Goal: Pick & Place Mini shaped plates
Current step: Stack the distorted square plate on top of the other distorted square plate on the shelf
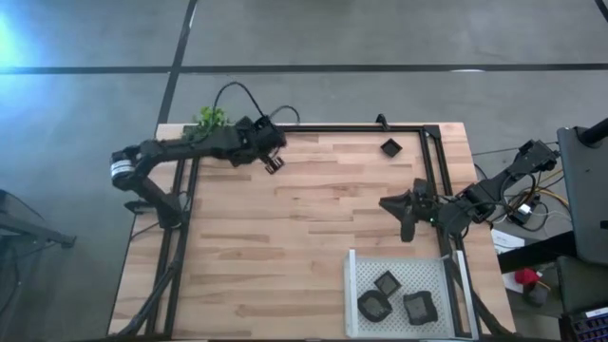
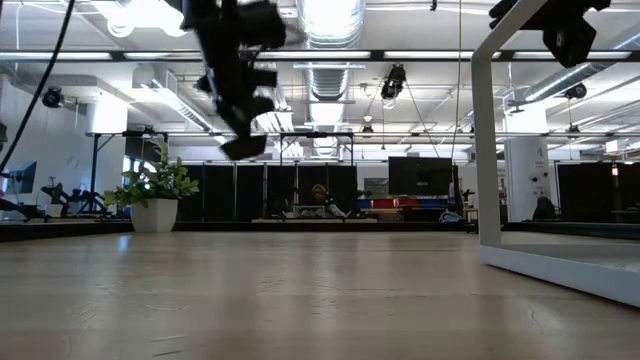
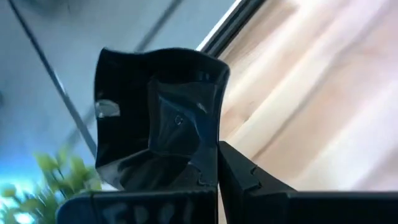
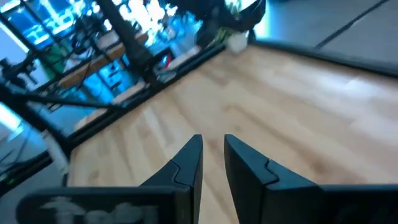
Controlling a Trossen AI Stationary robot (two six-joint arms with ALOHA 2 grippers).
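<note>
Pale wood table (image 1: 285, 237); white tray (image 1: 353, 285); plant (image 2: 155, 190) behind

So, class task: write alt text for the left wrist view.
The left gripper, shut on a small black wavy-edged plate, holds it above the light wooden table. A blurred green plant shows beyond the table's edge.

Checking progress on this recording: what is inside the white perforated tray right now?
The white perforated tray holds three mini black plates, seen from above. Nothing covers them; whether any are stacked cannot be told.
</note>
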